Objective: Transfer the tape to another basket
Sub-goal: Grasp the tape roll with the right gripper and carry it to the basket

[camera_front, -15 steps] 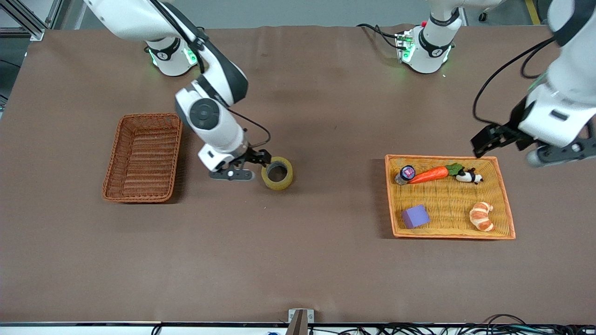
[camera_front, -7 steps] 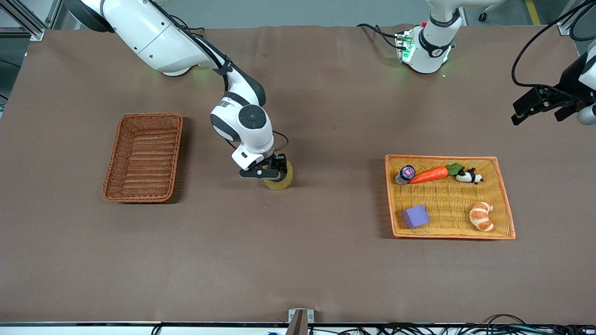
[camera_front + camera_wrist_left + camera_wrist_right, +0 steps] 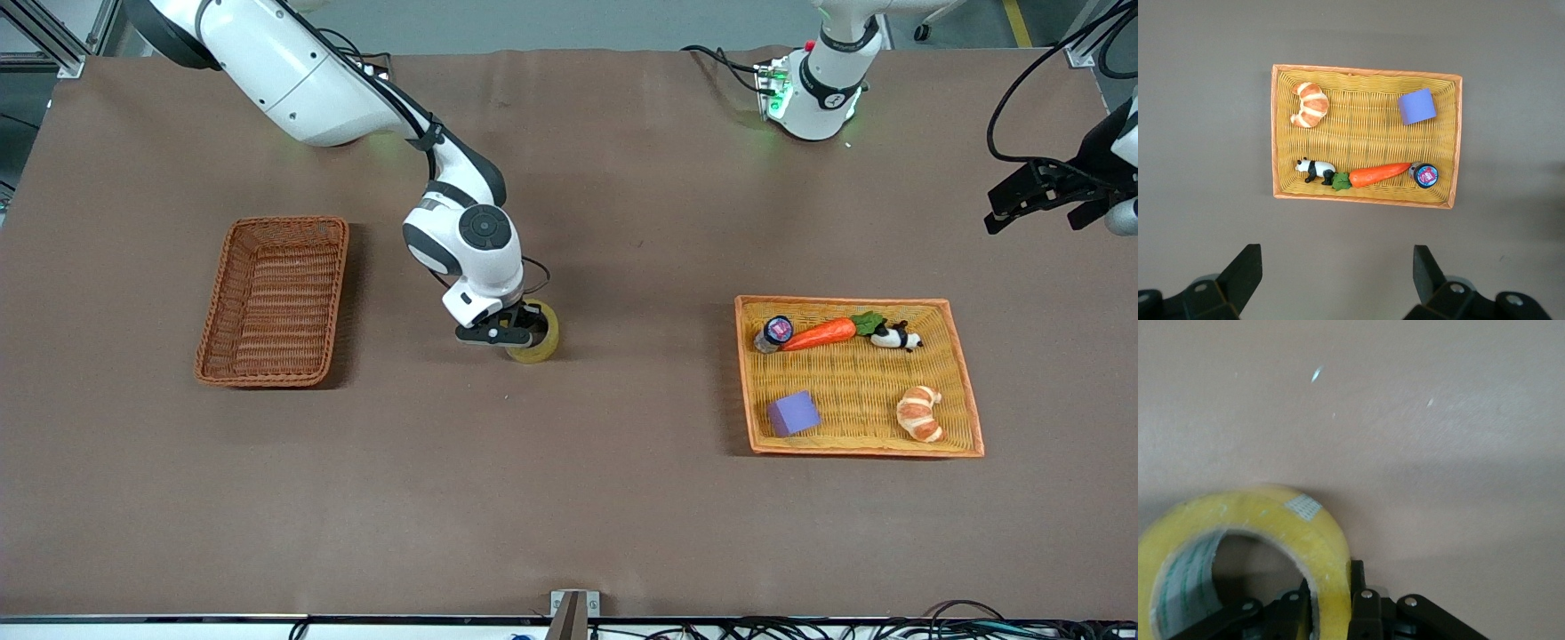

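The tape (image 3: 546, 340), a yellowish roll, lies on the brown table between the two baskets. My right gripper (image 3: 520, 331) is down on it and shut on its wall, one finger inside the ring and one outside. The right wrist view shows the tape (image 3: 1313, 535) pinched in the right gripper (image 3: 1331, 603). The reddish-brown basket (image 3: 274, 302) stands empty toward the right arm's end of the table. My left gripper (image 3: 1040, 194) hangs open in the air over bare table at the left arm's end. In its own wrist view the left gripper (image 3: 1336, 270) holds nothing.
A flat orange basket (image 3: 862, 452) sits toward the left arm's end, holding a carrot (image 3: 818, 334), a toy panda (image 3: 894, 337), a croissant (image 3: 920, 412), a purple block (image 3: 793, 413) and a small round jar (image 3: 777, 330). The left wrist view looks down on the orange basket (image 3: 1455, 140).
My right gripper has moved from beside the tape onto it and closed on its wall. My left arm has drawn up and away from the orange basket, still open.
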`<action>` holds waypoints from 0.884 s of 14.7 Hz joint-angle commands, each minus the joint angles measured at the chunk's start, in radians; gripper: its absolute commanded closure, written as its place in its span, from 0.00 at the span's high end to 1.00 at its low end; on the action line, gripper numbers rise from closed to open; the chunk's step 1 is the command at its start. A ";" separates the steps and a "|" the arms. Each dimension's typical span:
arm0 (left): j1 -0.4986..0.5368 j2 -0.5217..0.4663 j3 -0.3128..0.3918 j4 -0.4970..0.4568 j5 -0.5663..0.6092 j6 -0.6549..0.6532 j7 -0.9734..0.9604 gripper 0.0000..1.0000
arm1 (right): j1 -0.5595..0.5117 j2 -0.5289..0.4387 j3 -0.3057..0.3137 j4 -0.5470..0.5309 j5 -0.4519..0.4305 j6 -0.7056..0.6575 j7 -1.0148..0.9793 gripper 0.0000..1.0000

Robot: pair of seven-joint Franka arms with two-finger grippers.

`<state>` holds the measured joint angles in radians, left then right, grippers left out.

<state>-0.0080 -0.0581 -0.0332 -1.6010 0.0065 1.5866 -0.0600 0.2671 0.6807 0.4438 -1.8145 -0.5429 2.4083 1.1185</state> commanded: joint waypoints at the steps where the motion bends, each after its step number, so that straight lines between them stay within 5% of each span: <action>1: 0.006 -0.012 -0.016 -0.008 -0.017 -0.007 0.009 1.00 | -0.170 -0.065 0.158 0.012 -0.011 -0.136 0.017 0.00; 2: 0.006 -0.014 -0.016 -0.010 -0.017 -0.007 0.003 1.00 | -0.222 -0.110 0.206 0.012 -0.005 -0.240 0.008 0.00; 4: 0.006 -0.017 -0.017 -0.010 -0.016 -0.022 0.009 1.00 | -0.243 -0.244 0.193 0.006 0.059 -0.395 -0.119 0.00; 8: 0.010 -0.020 -0.039 -0.010 -0.008 -0.030 0.011 1.00 | -0.241 -0.479 -0.099 -0.047 0.317 -0.518 -0.709 0.00; 13: 0.010 -0.017 -0.039 -0.008 -0.007 -0.030 0.011 1.00 | -0.238 -0.668 -0.390 -0.332 0.336 -0.367 -1.162 0.01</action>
<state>-0.0080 -0.0589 -0.0652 -1.6019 0.0064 1.5682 -0.0600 0.0211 0.1195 0.1279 -1.9657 -0.2338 1.9375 0.0803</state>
